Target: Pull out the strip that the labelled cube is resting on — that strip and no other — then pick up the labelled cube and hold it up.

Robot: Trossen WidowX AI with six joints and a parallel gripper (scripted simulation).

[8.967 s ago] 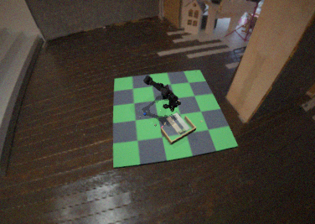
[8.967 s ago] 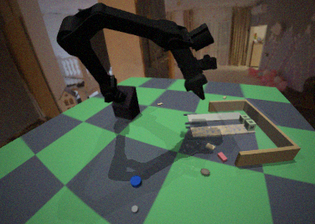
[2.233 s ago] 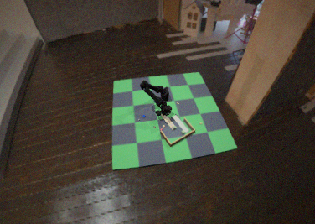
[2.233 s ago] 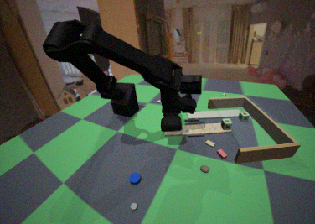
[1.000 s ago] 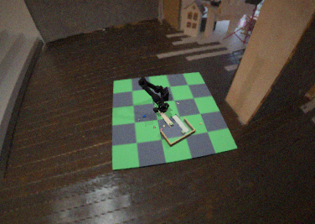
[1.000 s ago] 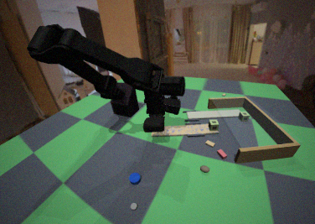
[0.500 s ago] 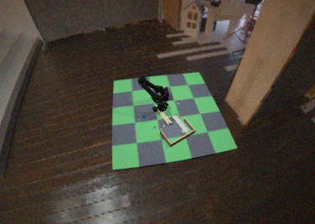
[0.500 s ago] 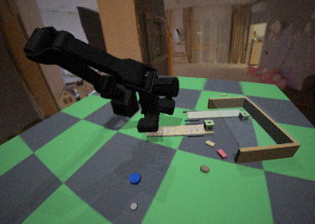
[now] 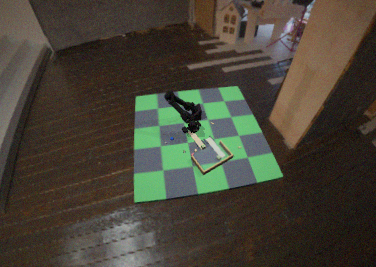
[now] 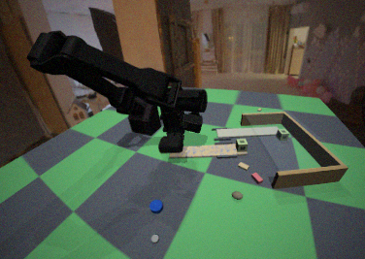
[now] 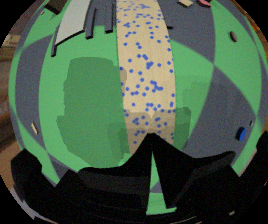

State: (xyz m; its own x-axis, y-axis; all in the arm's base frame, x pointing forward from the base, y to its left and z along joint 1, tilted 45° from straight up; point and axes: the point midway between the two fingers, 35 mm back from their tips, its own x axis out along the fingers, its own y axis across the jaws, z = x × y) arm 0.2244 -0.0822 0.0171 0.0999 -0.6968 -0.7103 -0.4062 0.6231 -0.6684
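Note:
A cream strip with blue dots (image 10: 209, 151) (image 9: 200, 141) (image 11: 145, 63) lies on the checkered mat (image 9: 150, 185). A green cube with a dark label (image 10: 241, 144) rests on its far end. A plain grey strip (image 10: 245, 131) (image 11: 78, 6) (image 9: 216, 147) lies alongside, and a second small cube (image 10: 282, 134) sits at its far end. My gripper (image 10: 171, 145) (image 9: 192, 131) (image 11: 150, 136) is low on the mat, shut on the near end of the dotted strip. The fingertips meet right at the strip's edge in the wrist view.
A low wooden three-sided frame (image 10: 311, 175) (image 9: 216, 166) surrounds the strips' far ends. Small loose pieces lie around: a tan block (image 10: 243, 166), a red block (image 10: 257, 178), a brown pebble (image 10: 237, 195), a blue disc (image 10: 155, 206) (image 11: 241, 135) and a grey disc (image 10: 154, 238).

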